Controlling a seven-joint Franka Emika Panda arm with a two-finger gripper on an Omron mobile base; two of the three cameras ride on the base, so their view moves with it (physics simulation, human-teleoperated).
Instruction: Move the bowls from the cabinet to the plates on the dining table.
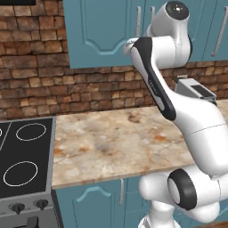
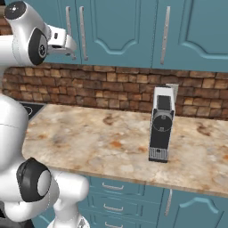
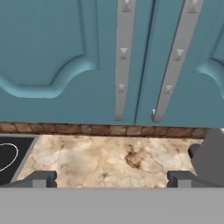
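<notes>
The gripper (image 3: 112, 178) is raised in front of the cabinet (image 3: 65, 61), its two dark fingertips (image 3: 41, 178) spread as wide as they go, with nothing between them. Straight ahead of the hand are the cabinet's two closed teal doors, meeting at a seam just right of the hand's centre line. On either side of that seam hangs a long silver bar handle (image 3: 123, 57), the other handle (image 3: 173, 61) leaning slightly in this tilted view; both run lengthwise up and down the doors. Below the hand, past a strip of brick wall (image 3: 100, 129), lies a marble counter (image 3: 105, 159). A black cooktop (image 3: 11, 157) sits off to the hand's left, and a dark grey appliance (image 2: 161, 124) stands on the counter to its right.
</notes>
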